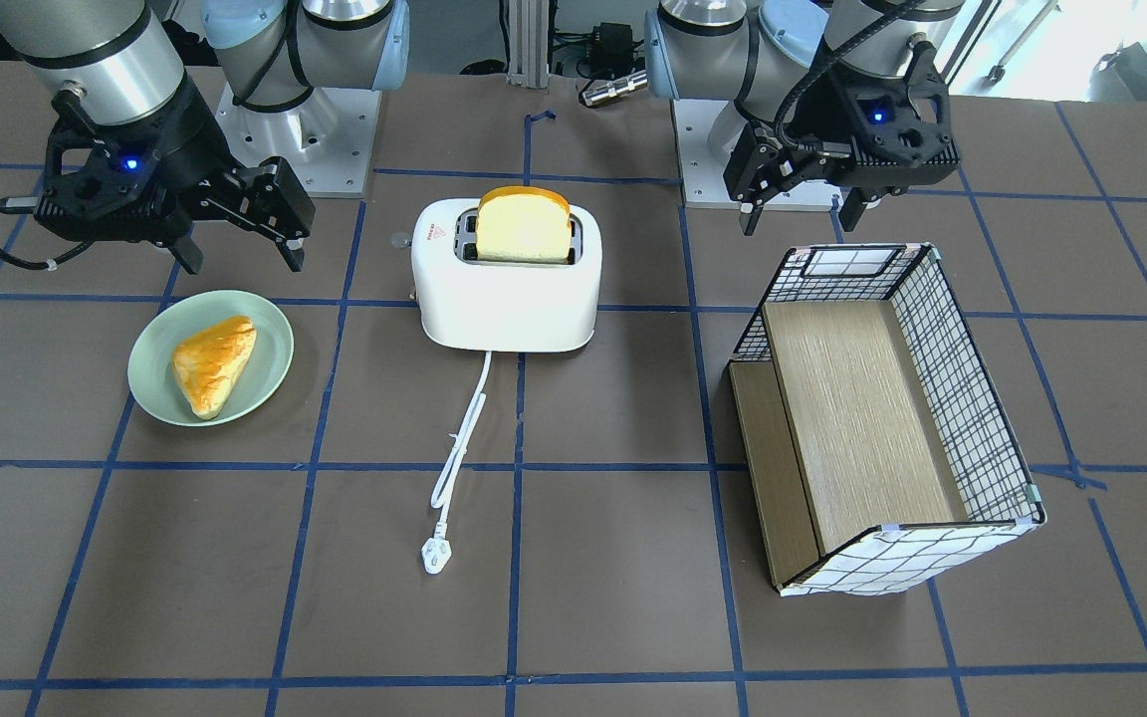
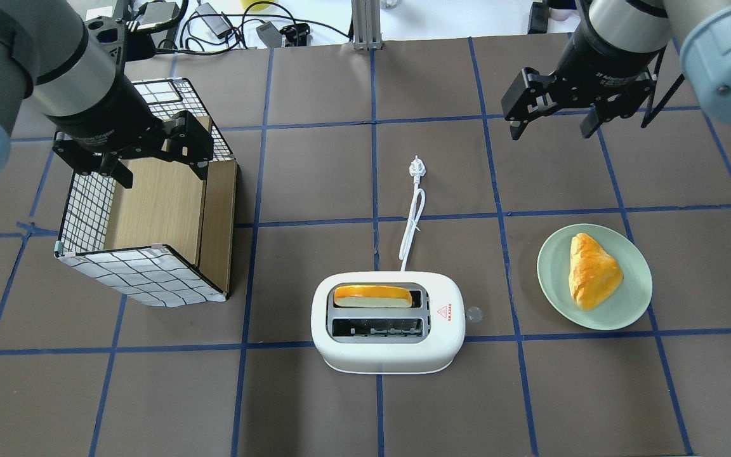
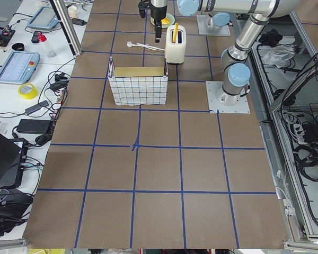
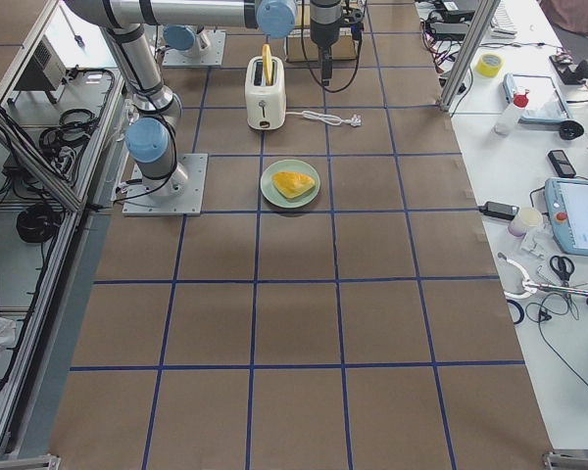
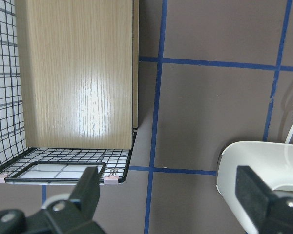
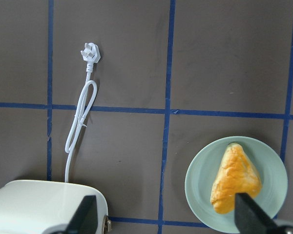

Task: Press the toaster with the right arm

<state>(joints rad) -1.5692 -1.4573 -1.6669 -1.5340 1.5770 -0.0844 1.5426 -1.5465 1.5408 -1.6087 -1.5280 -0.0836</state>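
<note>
The jaws of the right arm [image 2: 619, 44] stand spread and hold nothing. They hang above bare table [image 2: 315, 406] on the far side from the robot's base. In the right wrist view the toaster [image 2: 391, 355] shows only as a white corner at the lower left, so it lies back toward the base and inward toward the table's middle from these jaws.

The toaster stands upright at mid-table, its long axis running left to right. Its 2 slots face up, and 1 slice of bread [image 2: 372, 296] stands in the slot farther from the robot. A small round knob [image 2: 473, 313] sits at the end that faces the right arm's side, and I take it to be the lever. The green plate [image 2: 549, 298] with a pastry [image 2: 592, 271] lies just beyond that end.

The cord [image 2: 413, 222] trails away from the robot, clear of the knob end.

The left arm [image 2: 80, 82] hangs over bare table beside the wire basket [image 2: 143, 279], jaws also spread and holding nothing, on the toaster's other end.
</note>
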